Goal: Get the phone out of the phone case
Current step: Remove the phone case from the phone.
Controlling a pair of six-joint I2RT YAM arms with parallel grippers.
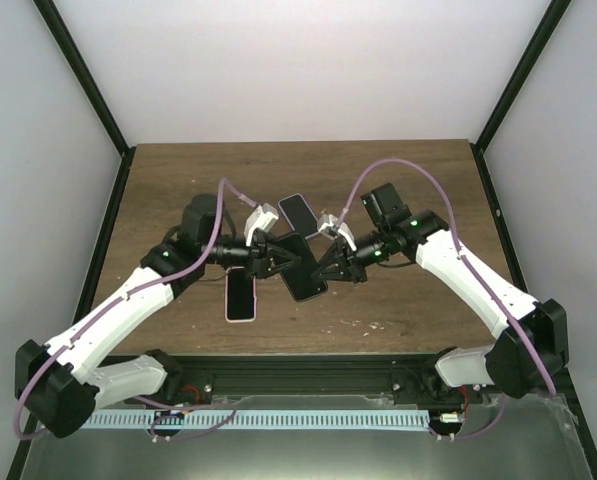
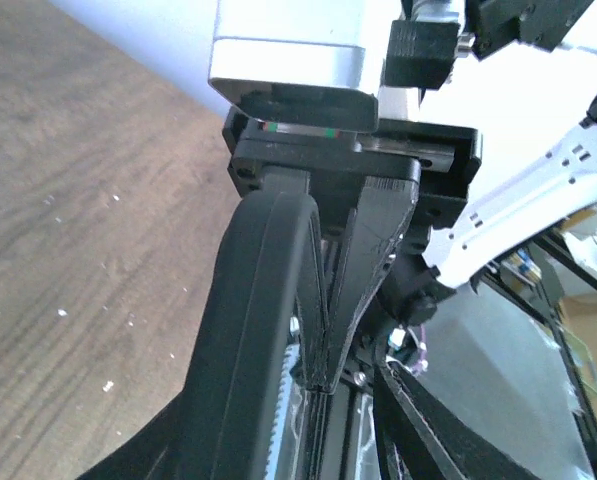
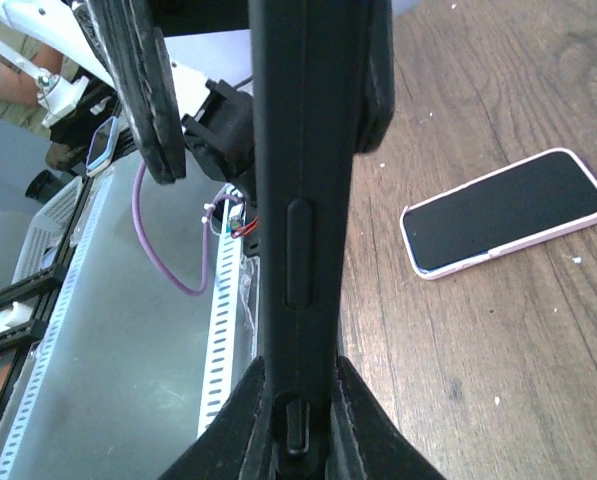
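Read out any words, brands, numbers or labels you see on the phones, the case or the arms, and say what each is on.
No readable text anywhere.
The black phone case shows no marking; the pink-rimmed phone has a dark, blank screen.
Coloured specks on the left wrist housing are too small to read.
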